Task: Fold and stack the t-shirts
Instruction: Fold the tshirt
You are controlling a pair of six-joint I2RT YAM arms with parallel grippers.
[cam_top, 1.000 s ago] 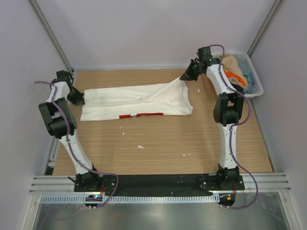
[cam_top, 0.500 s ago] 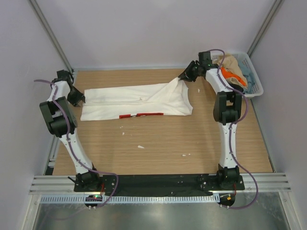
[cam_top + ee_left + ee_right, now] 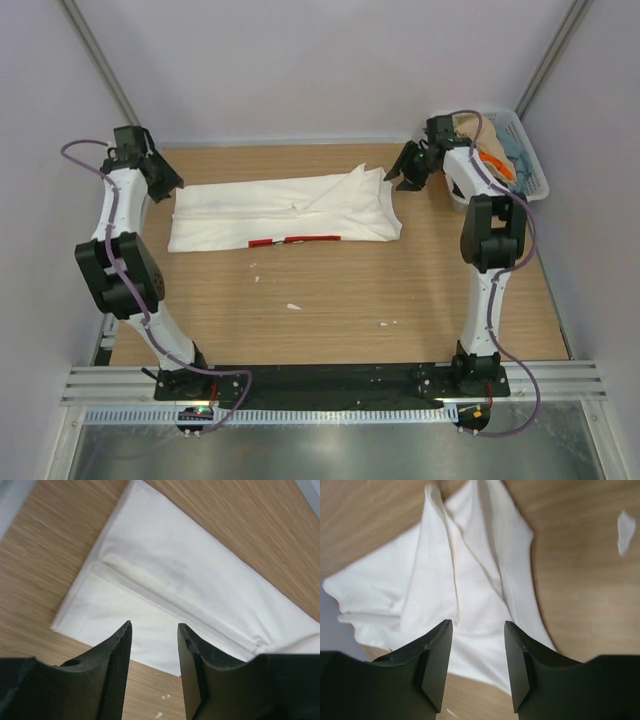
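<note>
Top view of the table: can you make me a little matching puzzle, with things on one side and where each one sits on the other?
Things:
1. white t-shirt
2. basket
3. orange t-shirt
4. white scraps

Places:
A. inside the basket
B. far right corner
C. scattered on bare wood, mid-table
D. lying flat across the far part of the table

Pairs: 1-D, 2-B, 3-A, 4-C
</note>
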